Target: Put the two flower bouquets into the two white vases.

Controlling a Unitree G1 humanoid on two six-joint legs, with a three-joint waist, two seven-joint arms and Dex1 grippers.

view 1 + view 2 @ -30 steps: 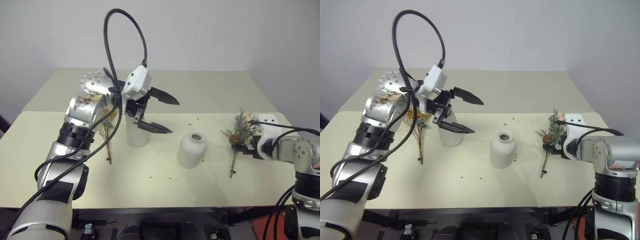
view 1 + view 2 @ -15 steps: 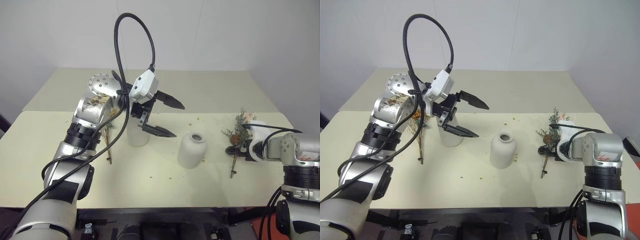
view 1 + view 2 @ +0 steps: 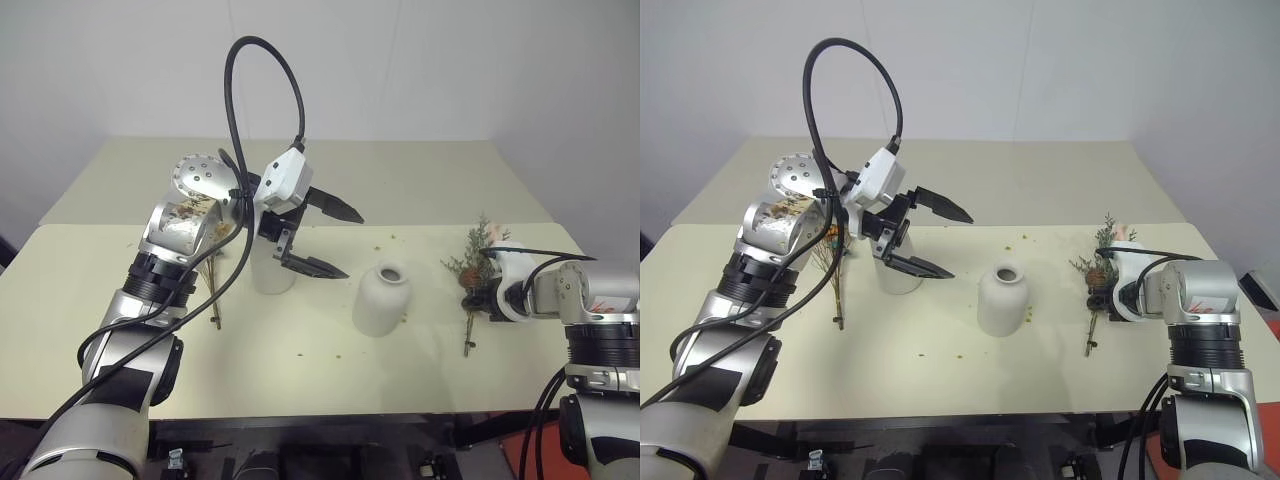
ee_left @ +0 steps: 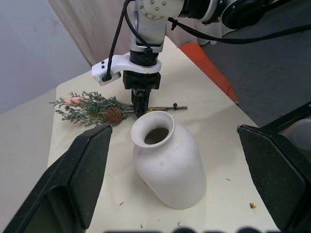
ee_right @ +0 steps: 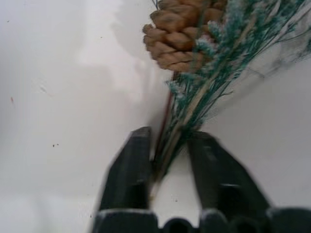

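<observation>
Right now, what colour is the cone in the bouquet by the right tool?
Brown; the cone shows best in the right wrist view, among grey-green sprigs.

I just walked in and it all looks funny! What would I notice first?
The left gripper hangs wide open in the air beside the tall white ceramic vase. At the table's right edge, the right gripper pinches the stems of the grey-green feathery bouquet, near the squat round white vase.

The right gripper (image 5: 167, 155) has lowered and closed its fingers on the grey-green bouquet (image 3: 478, 258).
</observation>
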